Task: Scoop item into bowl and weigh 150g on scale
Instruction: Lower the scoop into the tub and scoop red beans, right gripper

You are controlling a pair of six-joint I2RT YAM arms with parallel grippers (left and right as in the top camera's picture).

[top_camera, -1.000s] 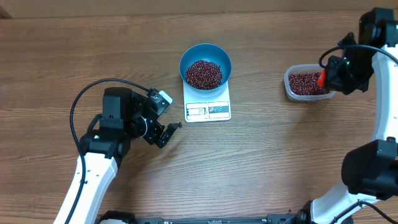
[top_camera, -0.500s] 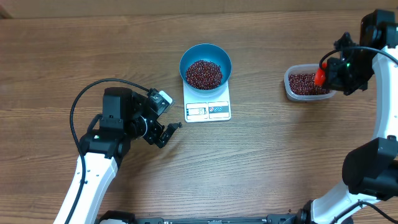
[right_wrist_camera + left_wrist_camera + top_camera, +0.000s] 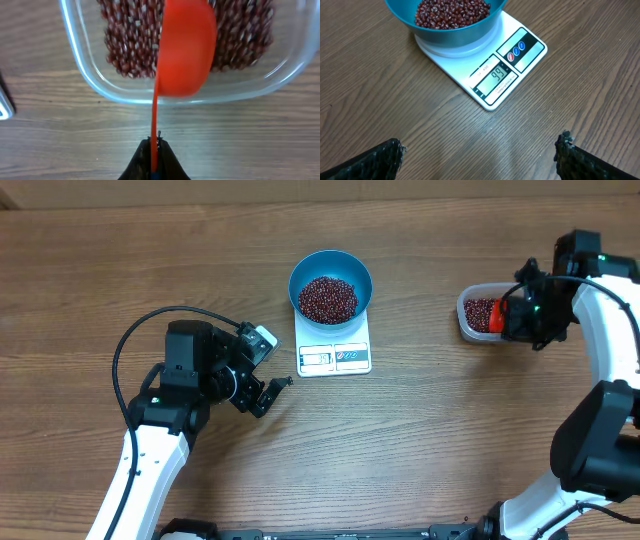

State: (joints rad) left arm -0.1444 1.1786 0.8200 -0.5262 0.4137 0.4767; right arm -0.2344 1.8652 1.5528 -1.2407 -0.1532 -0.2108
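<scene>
The beans point(image 3: 327, 298) sit heaped in the blue bowl point(image 3: 300, 275), which rests on the scale point(image 3: 335, 358), well off from the right pincer point(image 3: 152, 149) and just ahead of the left pincer point(image 3: 479, 145). The display point(image 3: 499, 76) reads 99, so the weigh-out looks short of target and more is needed.

And here's the move: over the last second the right pincer has come down toward the clear tub point(image 3: 466, 320). It is clamped shut on the thin handle of the red scoop point(image 3: 185, 50), whose cup now hangs straight ahead of the fingertips, over the tub's own bean stock. That reads as the start of another scoop. Whether the cup touches the beans yet, the views don't settle.

The left pincer hasn't budged, spread wide and empty above the wooden surface point(image 3: 420, 430).
</scene>
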